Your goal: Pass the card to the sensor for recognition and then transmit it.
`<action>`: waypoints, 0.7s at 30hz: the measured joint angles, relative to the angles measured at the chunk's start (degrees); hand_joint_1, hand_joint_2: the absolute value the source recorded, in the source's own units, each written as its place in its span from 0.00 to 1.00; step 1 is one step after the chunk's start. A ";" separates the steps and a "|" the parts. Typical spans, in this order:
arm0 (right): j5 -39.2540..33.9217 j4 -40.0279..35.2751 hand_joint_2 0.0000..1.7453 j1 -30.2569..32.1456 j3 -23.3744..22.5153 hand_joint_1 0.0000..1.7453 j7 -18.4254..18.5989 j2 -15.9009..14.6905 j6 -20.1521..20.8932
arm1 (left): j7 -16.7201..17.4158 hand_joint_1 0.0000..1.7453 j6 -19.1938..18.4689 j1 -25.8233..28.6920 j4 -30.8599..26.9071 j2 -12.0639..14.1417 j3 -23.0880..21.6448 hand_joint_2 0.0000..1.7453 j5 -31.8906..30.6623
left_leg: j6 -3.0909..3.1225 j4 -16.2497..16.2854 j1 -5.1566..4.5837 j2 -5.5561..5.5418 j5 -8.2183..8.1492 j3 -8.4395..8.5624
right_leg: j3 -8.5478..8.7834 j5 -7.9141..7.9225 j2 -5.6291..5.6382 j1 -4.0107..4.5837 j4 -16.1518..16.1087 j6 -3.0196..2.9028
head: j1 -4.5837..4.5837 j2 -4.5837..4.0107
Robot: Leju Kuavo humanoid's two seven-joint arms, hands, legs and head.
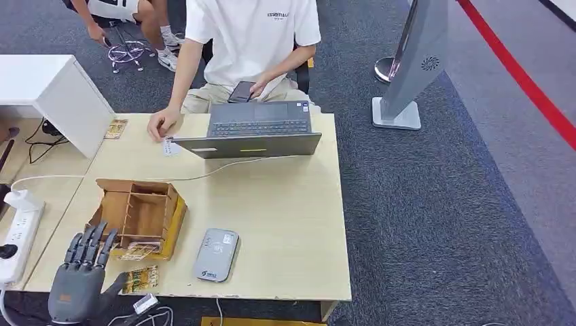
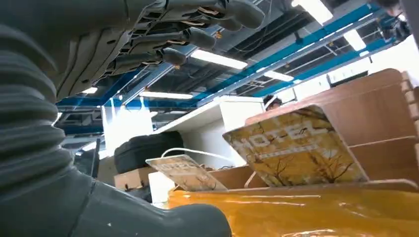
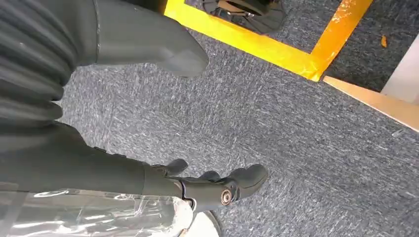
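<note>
The left hand (image 1: pixel 80 272), fingers spread and holding nothing, hovers just beside the card (image 1: pixel 141 279) lying flat ahead of its thumb, short of the sensor (image 1: pixel 216 255), so a shallow pinch could skid the card off the table (image 1: pixel 285 224) edge.

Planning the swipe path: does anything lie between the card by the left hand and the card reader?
Nothing visible does. The card lies beside the left hand, and bare tabletop separates it from the grey card reader.
</note>
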 joint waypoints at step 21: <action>0.20 -0.02 1.00 -0.15 1.33 0.00 -0.28 0.00 0.57 | 0.30 0.00 0.04 -2.33 1.05 -1.57 0.33 1.00 -1.03 | 0.00 0.00 0.00 0.01 0.00 0.04 | 0.00 0.01 0.02 0.00 0.00 0.00 | 0.00 0.00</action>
